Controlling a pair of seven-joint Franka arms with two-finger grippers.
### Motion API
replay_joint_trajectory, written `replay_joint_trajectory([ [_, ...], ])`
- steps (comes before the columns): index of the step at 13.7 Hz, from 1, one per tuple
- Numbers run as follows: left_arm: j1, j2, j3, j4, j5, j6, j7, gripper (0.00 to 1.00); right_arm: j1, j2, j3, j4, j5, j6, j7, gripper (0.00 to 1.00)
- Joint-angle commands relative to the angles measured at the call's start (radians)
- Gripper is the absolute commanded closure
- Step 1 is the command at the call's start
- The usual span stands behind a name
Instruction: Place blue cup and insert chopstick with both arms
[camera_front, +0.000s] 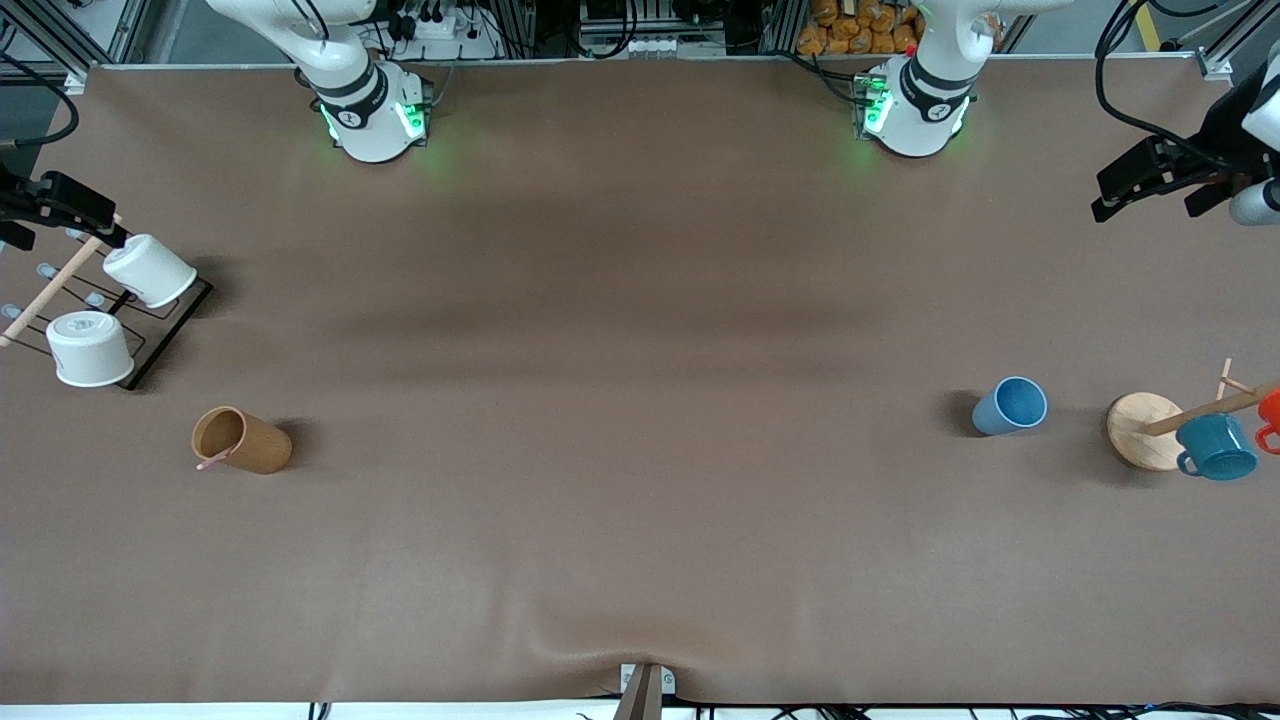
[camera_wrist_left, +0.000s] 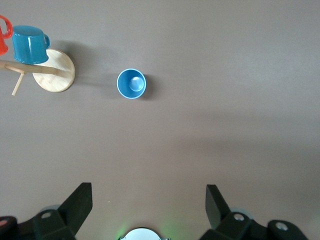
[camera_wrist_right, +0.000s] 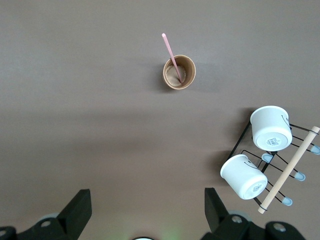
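Note:
The light-blue cup (camera_front: 1010, 405) (camera_wrist_left: 131, 83) stands upright and empty on the brown table, toward the left arm's end. The pale pink chopstick (camera_front: 212, 461) (camera_wrist_right: 171, 54) leans inside a brown wooden cup (camera_front: 243, 440) (camera_wrist_right: 179, 72) toward the right arm's end, with its tip sticking out over the rim. My left gripper (camera_front: 1150, 185) (camera_wrist_left: 148, 197) hangs high over the table's edge at the left arm's end, open and empty. At the other end my right gripper (camera_front: 60, 205) (camera_wrist_right: 147, 200) hangs open and empty by the wire rack.
A mug tree on a round wooden base (camera_front: 1140, 425) stands beside the blue cup, carrying a teal mug (camera_front: 1215, 447) and a red mug (camera_front: 1270, 410). A black wire rack (camera_front: 170, 325) with two white cups (camera_front: 148, 270) stands farther from the front camera than the wooden cup.

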Motion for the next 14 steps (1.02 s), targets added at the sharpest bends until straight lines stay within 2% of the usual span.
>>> replay_joint_trajectory([
  [1, -0.01, -0.02, 0.007, -0.002, 0.029, -0.026, -0.001, 0.0, 0.008, -0.021, -0.004, -0.015, 0.0, -0.003, 0.07, 0.0],
  [3, -0.009, -0.013, 0.0, 0.01, 0.068, -0.034, 0.002, 0.0, 0.008, -0.02, -0.004, -0.015, 0.0, -0.003, 0.07, 0.0],
  [7, 0.002, 0.066, 0.004, 0.005, 0.07, -0.011, 0.006, 0.0, 0.011, -0.016, -0.004, -0.015, 0.0, -0.017, 0.07, 0.0],
  [9, 0.04, 0.069, 0.001, -0.072, 0.061, 0.145, 0.011, 0.0, 0.011, -0.007, -0.004, -0.016, -0.002, -0.02, 0.07, 0.0],
  [12, 0.066, 0.089, 0.003, -0.183, 0.064, 0.293, 0.023, 0.0, 0.005, -0.001, -0.005, -0.013, -0.002, -0.029, 0.053, 0.0],
  [14, 0.085, 0.114, 0.003, -0.286, 0.068, 0.443, 0.043, 0.0, -0.009, -0.01, -0.008, -0.012, 0.0, -0.034, 0.015, 0.0],
])
